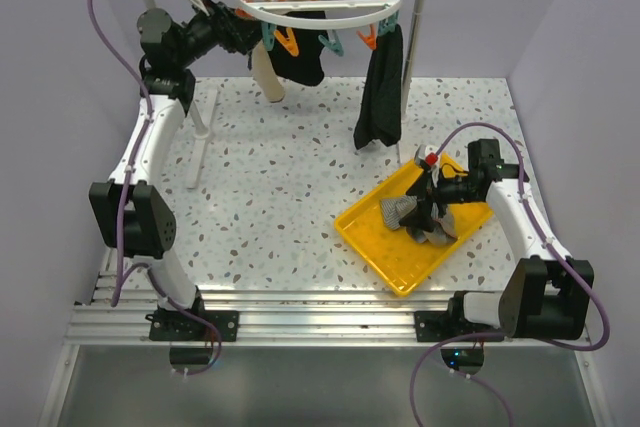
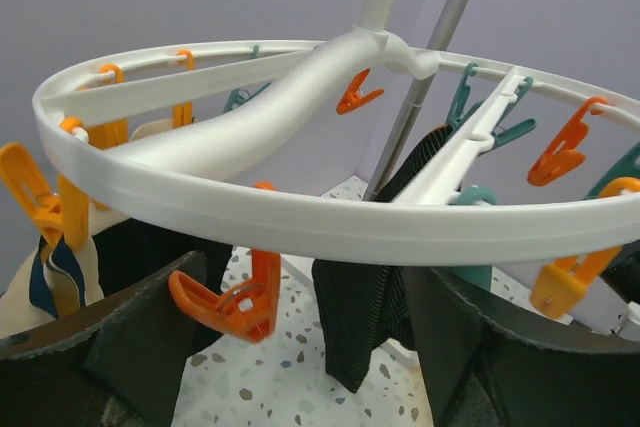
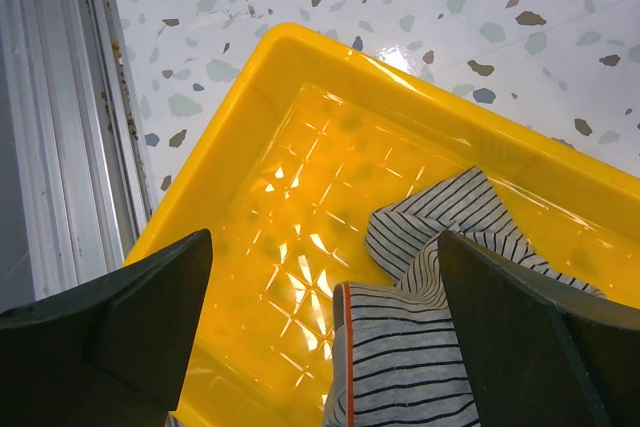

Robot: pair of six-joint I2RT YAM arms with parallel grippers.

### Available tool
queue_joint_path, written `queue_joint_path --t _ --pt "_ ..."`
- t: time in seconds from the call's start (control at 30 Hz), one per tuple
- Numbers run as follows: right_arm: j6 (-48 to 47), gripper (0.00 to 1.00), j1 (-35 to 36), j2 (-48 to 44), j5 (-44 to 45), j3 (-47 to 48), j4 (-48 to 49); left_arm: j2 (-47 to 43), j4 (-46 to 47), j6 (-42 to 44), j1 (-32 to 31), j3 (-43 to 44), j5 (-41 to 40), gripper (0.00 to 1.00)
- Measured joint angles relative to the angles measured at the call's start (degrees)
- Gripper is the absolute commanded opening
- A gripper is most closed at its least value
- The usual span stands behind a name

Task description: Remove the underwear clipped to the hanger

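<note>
Hovering my left claw (image 2: 305,287), released, astride an orange peg (image 2: 240,302) under the hanger (image 2: 300,217); black underwear (image 2: 355,317) hangs clipped just beyond. Judgement: squeeze the peg's tails squarely so the fabric drops free. Right claw (image 3: 325,247) is released above striped underwear (image 3: 420,347) in the yellow tray (image 3: 250,77). No legible writing.

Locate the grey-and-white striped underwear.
The grey-and-white striped fabric underwear lies in the yellow plastic tray on the right side of the top view, near the right arm's base. The open right pincer is just above it.
</note>
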Motion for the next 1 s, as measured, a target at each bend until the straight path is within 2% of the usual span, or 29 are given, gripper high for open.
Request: queue_joint_path --t 0.1,0.3,0.67,1.0 --pt "-0.7 0.98 0.1 0.0 0.0 0.0 -0.7 -3.5 -1.2 1.4 0.0 -3.1 -1.5 0.92" --pt "-2.1 0.98 0.3 0.0 0.0 0.3 -2.0 -12.0 -4.6 6.6 0.0 -8.4 -5.7 1.0" --pt "-3.7 0.99 1.7 0.0 -0.2 5.8 -4.3 -24.7 -9.9 14.8 0.0 -20.1 -11.8 1.0" --pt "-3.8 0.98 8.3 0.0 1.4 10.8 -2.7 -37.9 -13.2 17.7 0.0 -39.2 -19.7 1.0"
